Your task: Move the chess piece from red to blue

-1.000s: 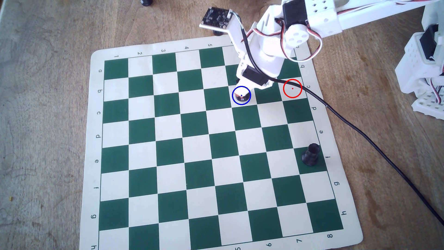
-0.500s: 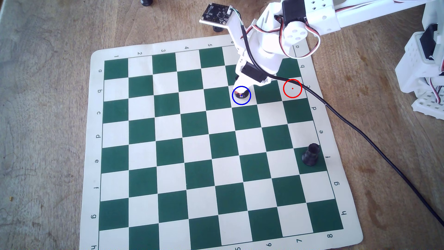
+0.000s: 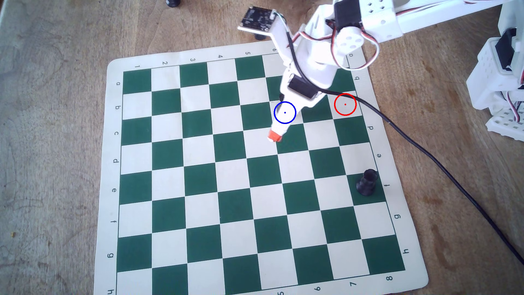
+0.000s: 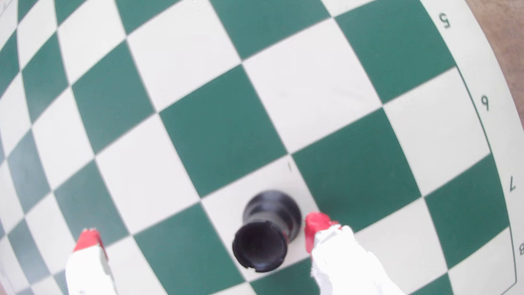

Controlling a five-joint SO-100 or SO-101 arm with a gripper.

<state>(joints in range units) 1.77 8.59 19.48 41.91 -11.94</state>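
Note:
In the wrist view the black chess piece (image 4: pixel 266 227) stands upright on a white square. It sits between the red-tipped fingers of my open gripper (image 4: pixel 202 231), close to the right fingertip (image 4: pixel 316 224) and far from the left one (image 4: pixel 89 239). In the overhead view the blue circle (image 3: pixel 285 112) lies over my white gripper (image 3: pixel 280 123), which hides the piece. One orange-tipped finger (image 3: pixel 275 137) is swung out toward the lower left. The red circle (image 3: pixel 345 104), two squares to the right, holds no piece; a black cable crosses its top.
A second black piece (image 3: pixel 367 181) stands on a green square near the board's right edge. The black cable (image 3: pixel 425 154) runs diagonally off the board to the lower right. The white arm base (image 3: pixel 499 71) stands at the right. Small dark objects (image 3: pixel 173 2) lie beyond the board's top.
The gripper has opened: its orange-tipped finger swung out to the lower left. The piece, seen inside the blue circle before, is now hidden under the finger in the overhead view.

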